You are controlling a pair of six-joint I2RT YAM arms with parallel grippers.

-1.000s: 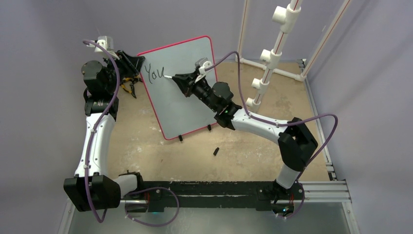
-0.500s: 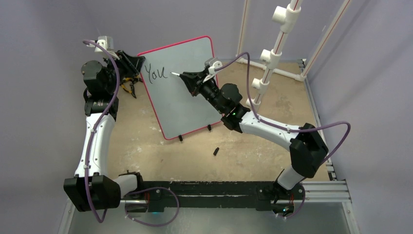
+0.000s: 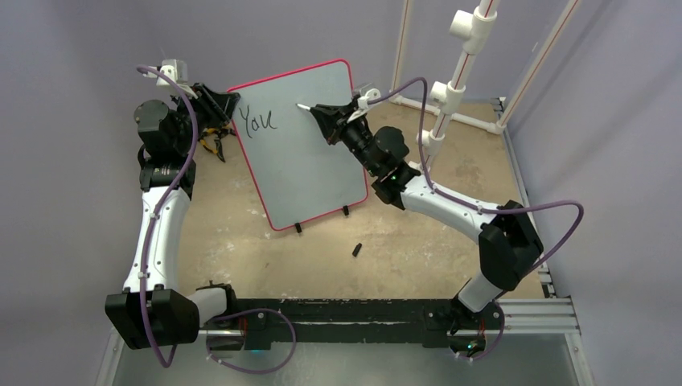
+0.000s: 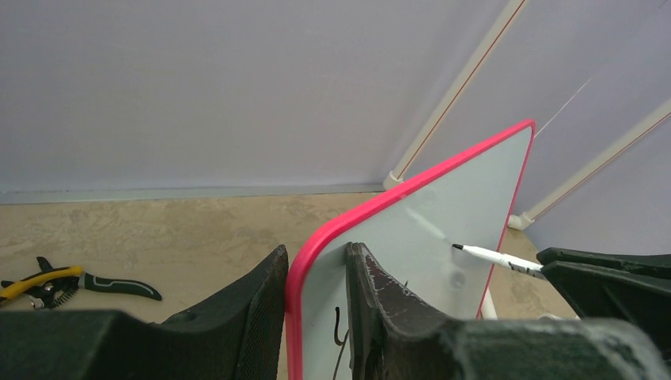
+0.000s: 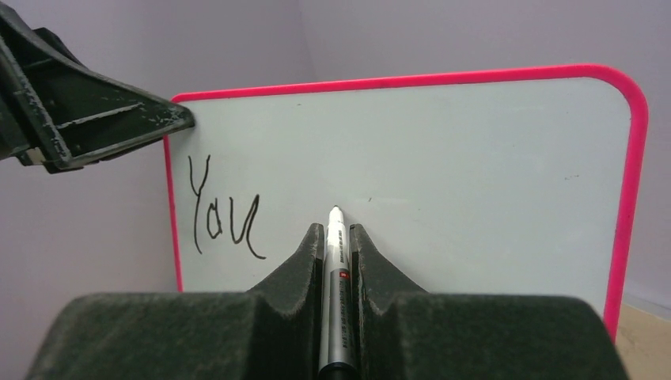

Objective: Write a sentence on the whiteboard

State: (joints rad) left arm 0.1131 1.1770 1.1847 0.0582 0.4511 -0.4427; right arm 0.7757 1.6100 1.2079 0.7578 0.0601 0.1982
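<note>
black lettering [image 5: 215,223] clear right wrist, sliver left wrist

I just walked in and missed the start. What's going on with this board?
The left gripper clamps the whiteboard by its top corner, steadying it upright. The right gripper grips a marker, its tip pointed at the blank area beside the sentence, which reads only "You". Whether the tip touches the board is unclear.
</note>
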